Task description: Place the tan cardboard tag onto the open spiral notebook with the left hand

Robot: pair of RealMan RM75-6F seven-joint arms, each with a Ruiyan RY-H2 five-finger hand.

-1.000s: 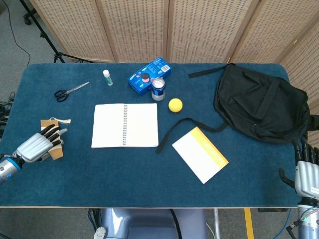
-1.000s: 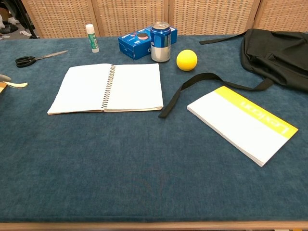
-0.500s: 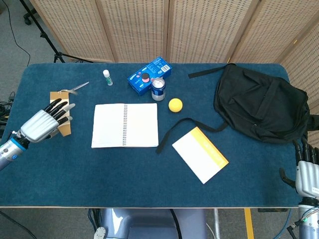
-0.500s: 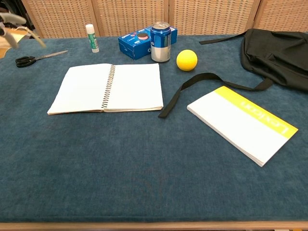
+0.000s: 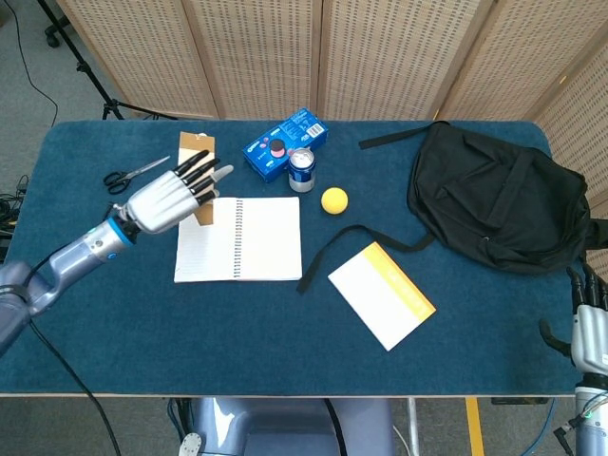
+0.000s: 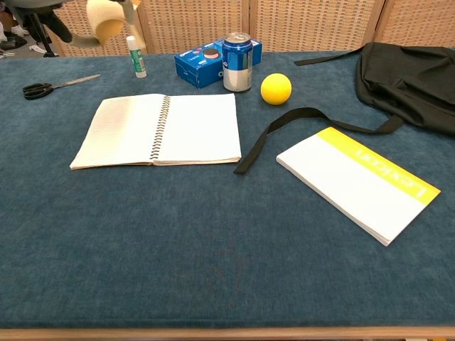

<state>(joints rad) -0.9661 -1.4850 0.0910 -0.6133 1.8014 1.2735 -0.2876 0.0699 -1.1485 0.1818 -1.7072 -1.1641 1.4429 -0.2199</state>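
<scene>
- Head view: the left hand [image 5: 171, 198] is hovering over the far-left corner of the open spiral notebook [image 5: 238, 239], holding the tan cardboard tag [image 5: 198, 169] against its fingers — the tag is sticking out past the fingertips toward the table's far edge.
- The tag's long axis is running roughly from the near edge to the far edge of the table [image 5: 285, 351], its far end lying beyond the notebook, over blue cloth.
- Only this view is showing the right hand [image 5: 591, 332], partly cut off, sitting at the table's near-right corner; whether its fingers are curled or spread I cannot tell.
- Scissors [image 5: 133, 173] are lying near the far-left corner, just left of the hand.
- Chest view: the hand is showing only as a dark blur at the top-left corner, and the tag [image 6: 106, 23] is appearing as a blurred tan shape above the table's far edge, beside the glue stick [image 6: 135, 56] — its orientation is unreadable here.
- This view is showing the notebook's [image 6: 158, 129] left page in shadow.
</scene>
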